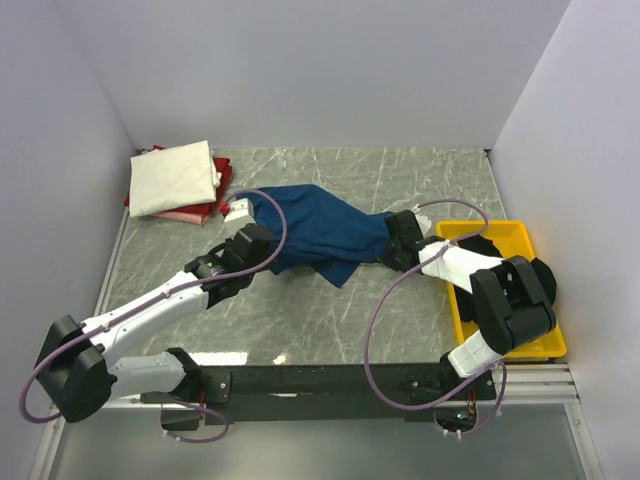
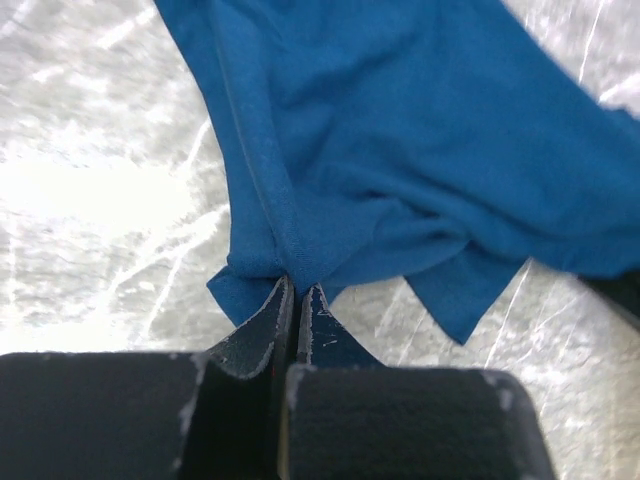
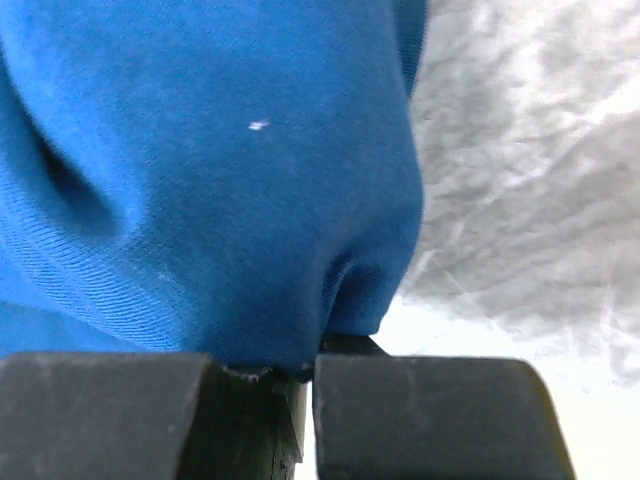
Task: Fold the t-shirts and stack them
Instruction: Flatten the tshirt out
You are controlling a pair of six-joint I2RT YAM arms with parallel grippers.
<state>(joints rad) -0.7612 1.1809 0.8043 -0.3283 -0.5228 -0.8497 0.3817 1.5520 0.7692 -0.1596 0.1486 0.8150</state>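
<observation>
So both sets of jaws were clamped tight on the blue t-shirt (image 1: 325, 228), left gripper (image 2: 297, 300) pinching 1 bunched edge, right gripper (image 3: 308, 368) the other end, shirt slung between them over the table (image 1: 300, 310)

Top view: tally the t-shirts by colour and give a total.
Blue t-shirt: 1
Cream t-shirt: 1
Red t-shirt: 1, under the cream one
Total: 3 clearly seen; a dark shape in the yellow tray may be another, cannot tell.
</observation>
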